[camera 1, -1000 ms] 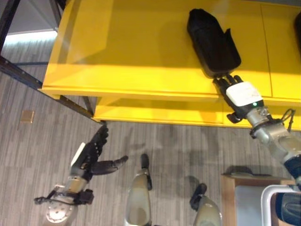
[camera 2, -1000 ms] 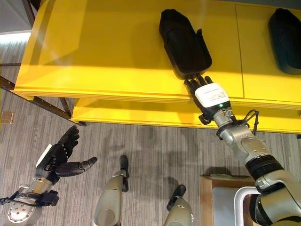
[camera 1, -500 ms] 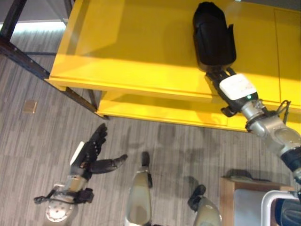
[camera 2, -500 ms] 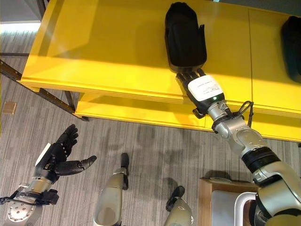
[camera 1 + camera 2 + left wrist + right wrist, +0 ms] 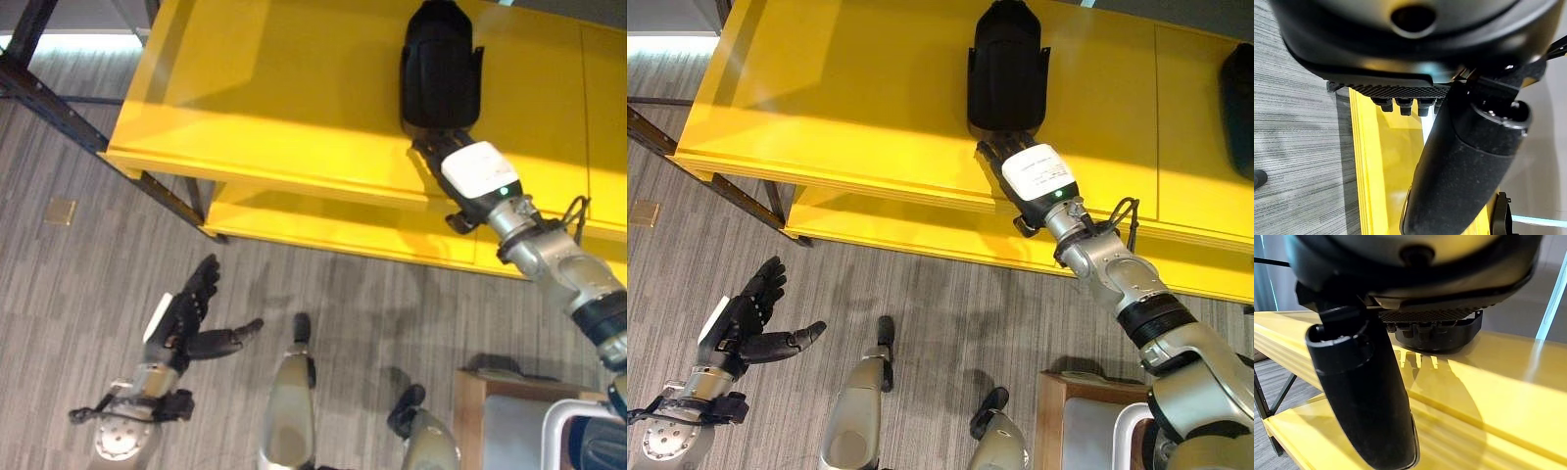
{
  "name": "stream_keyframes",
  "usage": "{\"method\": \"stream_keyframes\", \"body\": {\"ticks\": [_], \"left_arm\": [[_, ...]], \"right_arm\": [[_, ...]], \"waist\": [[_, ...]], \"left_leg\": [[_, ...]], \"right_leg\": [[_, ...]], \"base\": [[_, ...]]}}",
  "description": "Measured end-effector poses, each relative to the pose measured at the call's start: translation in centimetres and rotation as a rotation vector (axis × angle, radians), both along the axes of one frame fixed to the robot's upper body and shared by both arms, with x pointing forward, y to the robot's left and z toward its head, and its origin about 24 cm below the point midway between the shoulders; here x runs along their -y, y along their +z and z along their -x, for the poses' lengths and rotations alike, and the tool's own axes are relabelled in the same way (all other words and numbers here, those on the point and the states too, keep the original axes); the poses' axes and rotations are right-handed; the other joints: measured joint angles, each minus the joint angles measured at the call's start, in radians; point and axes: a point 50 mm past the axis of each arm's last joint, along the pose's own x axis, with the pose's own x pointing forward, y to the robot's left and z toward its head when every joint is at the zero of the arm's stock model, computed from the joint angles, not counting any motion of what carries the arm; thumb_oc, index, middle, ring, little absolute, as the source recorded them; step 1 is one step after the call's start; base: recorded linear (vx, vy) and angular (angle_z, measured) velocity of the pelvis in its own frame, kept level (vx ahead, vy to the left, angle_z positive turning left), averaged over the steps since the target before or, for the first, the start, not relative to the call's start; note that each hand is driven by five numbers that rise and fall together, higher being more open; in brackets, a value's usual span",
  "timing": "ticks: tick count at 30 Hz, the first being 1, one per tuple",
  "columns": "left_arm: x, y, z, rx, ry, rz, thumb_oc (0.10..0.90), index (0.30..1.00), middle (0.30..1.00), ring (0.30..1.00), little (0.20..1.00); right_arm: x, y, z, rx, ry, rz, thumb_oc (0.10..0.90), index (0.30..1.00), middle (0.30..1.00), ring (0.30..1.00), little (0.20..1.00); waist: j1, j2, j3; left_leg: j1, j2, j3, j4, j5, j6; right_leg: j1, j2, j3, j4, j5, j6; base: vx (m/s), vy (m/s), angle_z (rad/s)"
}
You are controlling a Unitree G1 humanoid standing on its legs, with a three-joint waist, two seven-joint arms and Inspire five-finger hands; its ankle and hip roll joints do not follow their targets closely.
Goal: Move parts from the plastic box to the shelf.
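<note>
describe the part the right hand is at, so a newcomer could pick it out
Find the yellow shelf and look along its top level. The black part lies lengthwise there, toward the right, its near end against the fingers of the right hand. Another black part lies further right at the picture's edge, with no hand near it.

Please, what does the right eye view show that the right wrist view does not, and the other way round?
The right eye view adds a second black part at the shelf's right end, and the left hand, open, high over the floor. The right wrist view adds a close look along the right hand: its fingers are straight, with their tips at the near end of the black part, and the thumb stands free of it. Both show the yellow shelf, the black part lying on it, and the right hand reaching to it.
</note>
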Motion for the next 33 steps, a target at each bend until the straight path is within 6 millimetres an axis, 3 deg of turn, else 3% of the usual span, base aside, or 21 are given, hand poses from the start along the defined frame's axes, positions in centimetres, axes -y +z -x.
{"method": "stream_keyframes", "body": {"ticks": [13, 17, 20, 22, 29, 33], "left_arm": [[0.0, 0.1, -0.1, 0.005, 0.001, -0.001, 0.900, 1.000, 1.000, 1.000, 1.000], [0.0, 0.0, -0.1, 0.006, 0.015, -0.007, 0.900, 1.000, 1.000, 1.000, 1.000], [0.1, 0.1, -0.2, 0.011, 0.013, -0.026, 0.900, 1.000, 1.000, 1.000, 1.000], [-0.1, 0.0, 0.0, 0.006, 0.023, -0.029, 0.900, 1.000, 1.000, 1.000, 1.000], [-0.8, -0.4, 0.9, -0.001, 0.082, -0.010, 0.900, 1.000, 1.000, 1.000, 1.000], [-0.9, -1.3, 2.1, -0.046, 0.105, 0.001, 0.900, 1.000, 1.000, 1.000, 1.000]], "right_arm": [[-0.5, -0.7, 0.7, -0.013, 0.032, -0.038, 0.900, 1.000, 1.000, 1.000, 1.000], [-1.4, -1.8, 3.2, -0.015, 0.120, -0.161, 0.900, 1.000, 1.000, 1.000, 1.000], [-1.3, -3.7, 5.6, -0.069, 0.158, -0.234, 0.900, 1.000, 1.000, 1.000, 1.000], [-1.4, -4.5, 6.1, -0.105, 0.170, -0.237, 0.900, 1.000, 1.000, 1.000, 1.000], [-0.2, -7.2, 10.8, -0.246, 0.156, -0.417, 0.900, 1.000, 1.000, 1.000, 1.000], [-0.5, -8.1, 12.2, -0.300, 0.174, -0.535, 0.900, 1.000, 1.000, 1.000, 1.000]], "waist": [[-0.011, 0.000, 0.000], [-0.034, -0.002, 0.000], [-0.039, -0.004, 0.000], [-0.063, -0.010, -0.002], [-0.089, -0.047, -0.032], [-0.119, -0.056, -0.116]], "left_leg": [[0.001, 0.001, -0.001, 0.005, -0.001, 0.002], [0.009, 0.001, 0.001, 0.011, -0.004, 0.005], [0.050, 0.001, 0.005, 0.009, -0.013, 0.003], [0.065, 0.005, 0.004, 0.008, -0.022, -0.009], [0.130, 0.016, 0.029, -0.029, -0.021, -0.017], [0.167, 0.014, 0.046, -0.049, -0.025, -0.021]], "right_leg": [[0.002, 0.000, 0.000, 0.003, 0.000, 0.000], [0.014, 0.000, 0.001, -0.001, 0.001, 0.000], [0.055, 0.002, 0.005, -0.013, 0.001, 0.001], [0.071, 0.006, 0.005, -0.022, -0.001, 0.002], [0.117, 0.015, 0.022, -0.057, 0.004, 0.006], [0.161, 0.026, 0.021, -0.115, 0.024, 0.012]], "base": [[0.00, 0.000, 0.00], [0.00, 0.000, 0.00], [0.01, -0.001, -0.06], [0.01, 0.001, -0.03], [0.05, 0.004, -0.08], [0.07, 0.021, -0.07]]}}
